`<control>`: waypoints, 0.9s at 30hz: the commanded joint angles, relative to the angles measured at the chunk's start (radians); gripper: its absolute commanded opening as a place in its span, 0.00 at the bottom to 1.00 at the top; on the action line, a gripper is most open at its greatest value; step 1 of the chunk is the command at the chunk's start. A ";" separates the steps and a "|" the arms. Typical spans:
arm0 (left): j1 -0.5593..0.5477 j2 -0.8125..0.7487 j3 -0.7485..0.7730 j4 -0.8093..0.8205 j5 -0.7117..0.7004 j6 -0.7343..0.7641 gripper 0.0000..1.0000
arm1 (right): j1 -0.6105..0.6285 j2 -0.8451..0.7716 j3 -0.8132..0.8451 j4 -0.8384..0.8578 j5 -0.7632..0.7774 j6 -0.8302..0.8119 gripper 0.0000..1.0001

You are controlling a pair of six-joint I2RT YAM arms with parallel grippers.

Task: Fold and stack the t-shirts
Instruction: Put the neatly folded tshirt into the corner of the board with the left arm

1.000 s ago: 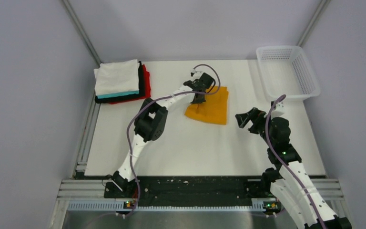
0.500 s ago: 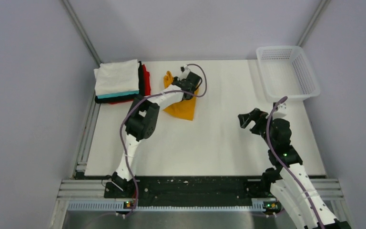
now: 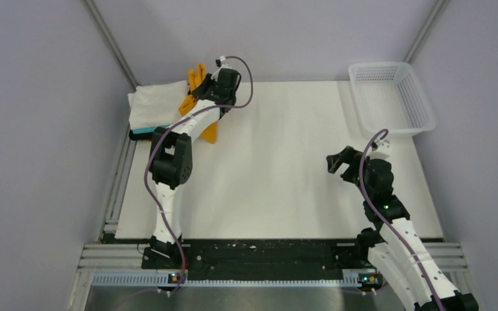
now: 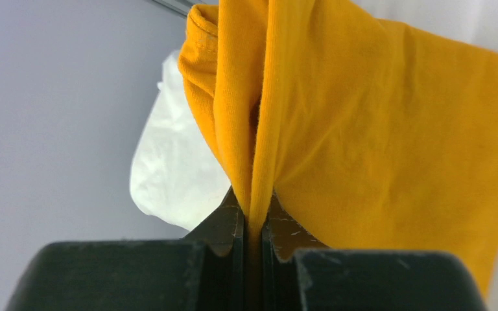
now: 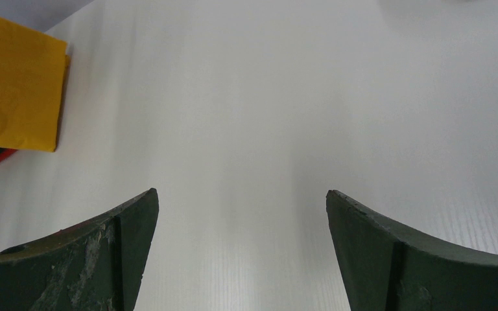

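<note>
My left gripper (image 3: 213, 88) is shut on the folded orange-yellow t-shirt (image 3: 193, 97) and holds it lifted at the back left, beside the stack. In the left wrist view the orange cloth (image 4: 376, 129) is pinched between the shut jaws (image 4: 253, 227), and the stack's white top shirt (image 4: 168, 168) lies behind it. The stack of folded t-shirts (image 3: 157, 107) has white on top and teal (image 3: 144, 130) below; black and red are mostly hidden by the arm. My right gripper (image 3: 338, 160) is open and empty over bare table at the right; its view shows the orange shirt (image 5: 13, 84) far left.
A white plastic mesh basket (image 3: 389, 97) stands at the back right corner. The white table (image 3: 279, 175) spreads between the arms. Grey walls close in the back and both sides.
My left gripper has carried the orange-yellow shirt from the table's middle back toward the far left, lifting it up beside the stack. The right arm has barely moved.
</note>
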 commanded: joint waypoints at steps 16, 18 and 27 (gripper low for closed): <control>0.102 -0.107 0.246 0.052 -0.007 0.131 0.00 | -0.006 0.030 0.016 0.009 0.055 -0.023 0.98; 0.106 -0.115 0.261 0.033 0.011 0.111 0.00 | -0.007 0.035 0.017 0.011 0.058 -0.024 0.98; 0.124 -0.140 0.297 0.020 0.033 0.080 0.00 | -0.006 0.052 0.019 0.014 0.062 -0.023 0.98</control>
